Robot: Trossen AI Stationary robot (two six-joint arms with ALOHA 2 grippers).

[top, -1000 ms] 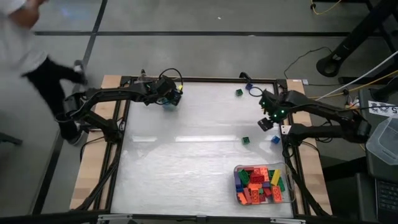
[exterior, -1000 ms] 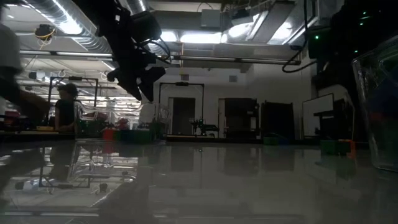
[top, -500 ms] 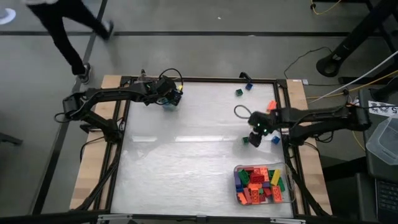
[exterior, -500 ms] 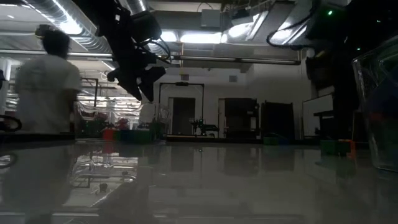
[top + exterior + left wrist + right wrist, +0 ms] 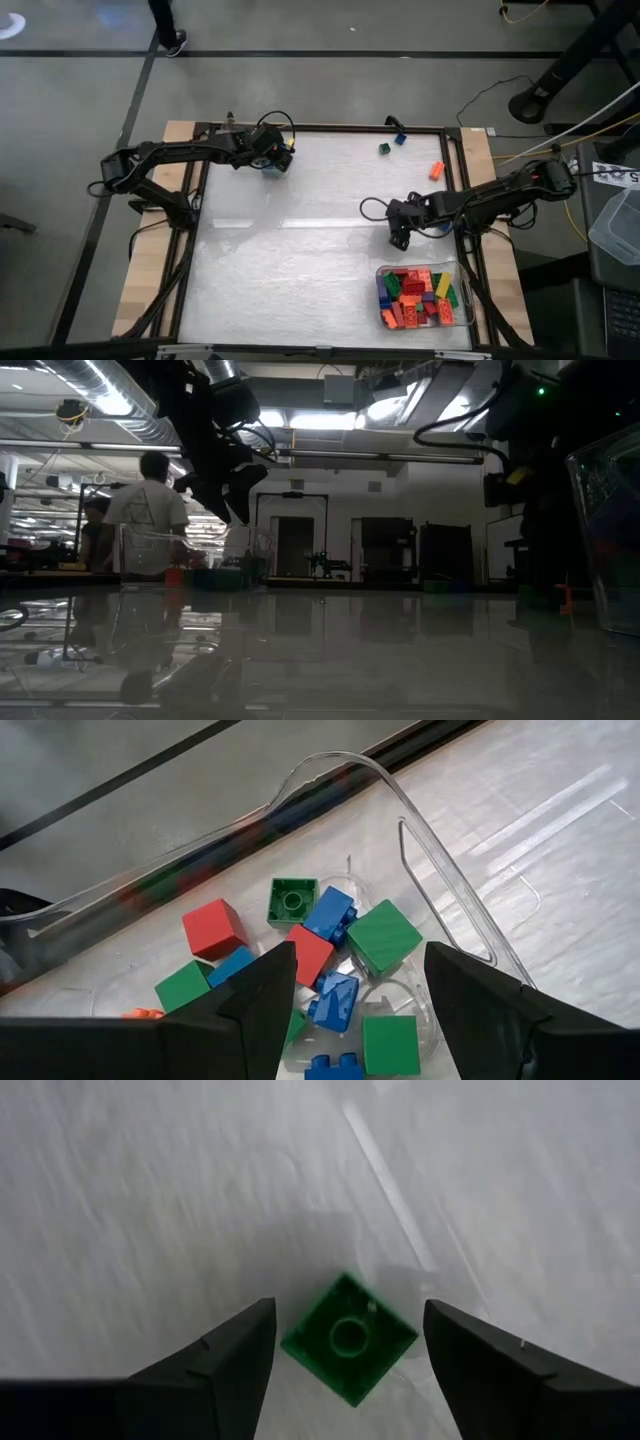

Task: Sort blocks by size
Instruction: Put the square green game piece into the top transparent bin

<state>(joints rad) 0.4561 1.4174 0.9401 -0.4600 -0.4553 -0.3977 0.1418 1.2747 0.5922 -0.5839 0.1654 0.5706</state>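
Note:
A small green one-stud cube (image 5: 348, 1338) lies on the white table, turned cornerwise, and my right gripper (image 5: 348, 1380) is open just above it with one finger on either side, apart from it. In the high view this gripper (image 5: 398, 236) is right of the table's middle and hides the cube. My left gripper (image 5: 272, 160) is open and empty at the far left, above a clear tray (image 5: 420, 850) holding several red, green and blue cubes (image 5: 310, 952). It also shows in the low view (image 5: 228, 485).
A clear tray (image 5: 380, 272) at the near right holds several longer red, orange, green, yellow and blue blocks. Loose blocks lie at the far right: a green one (image 5: 384, 148), a blue one (image 5: 400, 139) and an orange one (image 5: 437, 170). A person stands beyond the table (image 5: 150, 510).
My right gripper has moved from the table's right edge toward its near and left side and down, to stand over the green cube. The cube has not moved. A person has walked past the table's far left side.

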